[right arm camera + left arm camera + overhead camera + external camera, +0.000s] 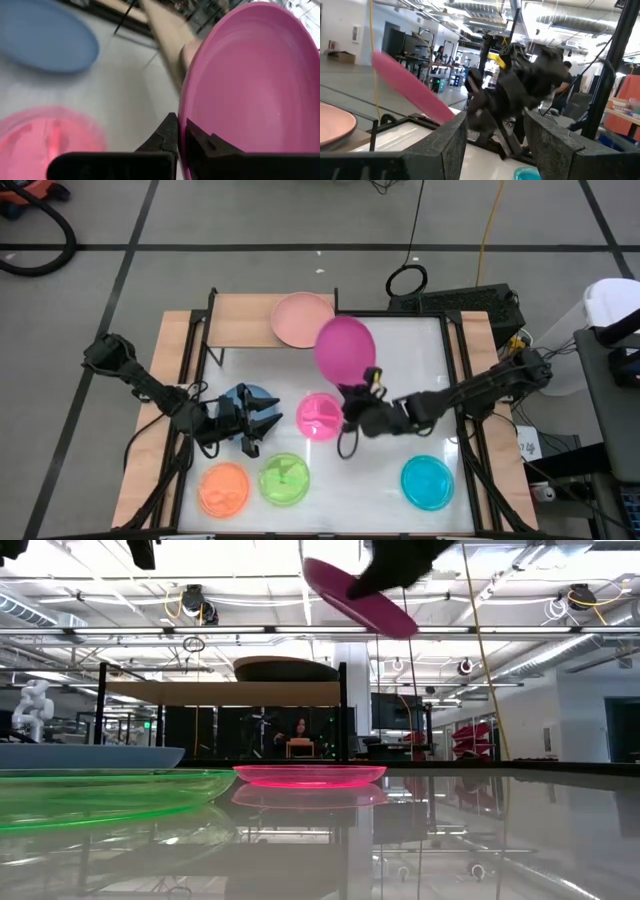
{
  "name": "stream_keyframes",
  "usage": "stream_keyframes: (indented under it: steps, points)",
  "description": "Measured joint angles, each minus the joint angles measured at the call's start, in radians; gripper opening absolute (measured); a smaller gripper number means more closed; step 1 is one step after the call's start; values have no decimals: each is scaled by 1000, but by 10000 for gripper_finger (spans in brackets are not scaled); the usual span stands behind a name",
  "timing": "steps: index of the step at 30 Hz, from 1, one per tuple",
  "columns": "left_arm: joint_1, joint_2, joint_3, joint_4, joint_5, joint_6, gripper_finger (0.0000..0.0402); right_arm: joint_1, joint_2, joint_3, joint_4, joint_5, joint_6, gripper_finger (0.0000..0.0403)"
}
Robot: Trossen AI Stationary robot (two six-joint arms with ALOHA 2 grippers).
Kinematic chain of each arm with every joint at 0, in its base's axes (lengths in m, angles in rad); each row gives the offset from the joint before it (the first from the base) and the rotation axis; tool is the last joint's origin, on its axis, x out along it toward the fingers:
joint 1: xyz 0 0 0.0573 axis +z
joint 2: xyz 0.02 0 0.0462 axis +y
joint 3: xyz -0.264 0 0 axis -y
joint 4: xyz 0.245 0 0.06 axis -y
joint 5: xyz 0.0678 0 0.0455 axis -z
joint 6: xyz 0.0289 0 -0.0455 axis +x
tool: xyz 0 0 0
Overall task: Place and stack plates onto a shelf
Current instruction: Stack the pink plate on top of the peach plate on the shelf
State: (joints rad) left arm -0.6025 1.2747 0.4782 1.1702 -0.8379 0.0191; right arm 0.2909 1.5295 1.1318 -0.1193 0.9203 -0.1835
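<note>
High view: the right gripper (368, 385) sits near the table's centre, fingers pinched on the rim of the magenta plate (345, 346), which is lifted and tilted just in front of the shelf (240, 320). The salmon plate (303, 319) lies on the right part of the shelf's wooden top, its rim partly covered by the magenta plate. The translucent pink plate (320, 416) lies flat on the table (420, 360) just left of the right gripper. The left gripper (268, 417) hovers at left-centre over the blue plate (250, 394), fingers spread, holding nothing. Along the near edge lie the orange plate (224, 487), the green plate (284, 479) and, well to the right, the cyan plate (428, 481).

Low view: the magenta plate (358, 596) hangs tilted in the air, above the level of the shelf top (225, 691). The salmon plate (285, 668) rests on the shelf. The pink plate (309, 775) lies on the table mid-frame; green plate (100, 790) and blue plate (90, 756) at left.

Left wrist view: own fingers (445, 145) apart, empty. The right arm (520, 90) is ahead, carrying the tilted magenta plate (410, 90); salmon plate (335, 125) at the edge.

Right wrist view: fingers (167, 135) clamp the magenta plate's (250, 90) rim. The blue plate (45, 42) and pink plate (45, 142) lie below on the table.
</note>
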Motion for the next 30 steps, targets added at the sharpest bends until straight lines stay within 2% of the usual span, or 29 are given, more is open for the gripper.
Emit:
stream_keyframes:
  steps: [5, 11, 15, 19, 24, 27, 30]
  points:
    - [-2, 0, 0, 0, 13, -7, 200, -127, 0, 55, 63, -210, -94, 1]
    - [-3, 0, 0, 1, 50, 30, 200, -300, 0, 58, 199, -453, -151, 0]
    - [2, 0, 0, 2, 50, 85, 200, -375, 1, 79, 261, -559, -151, 0]
    - [2, 0, 0, 38, 48, 158, 200, -412, 25, 147, 271, -618, -195, 0]
    - [16, -4, 0, 137, 47, 261, 200, -432, 93, 354, 95, -633, -298, 0]
    - [27, -35, 0, 142, 45, 327, 200, -434, 147, 507, -67, -636, -324, 0]
    - [37, -70, 0, 133, 42, 372, 200, -436, 201, 603, -206, -638, -327, 0]
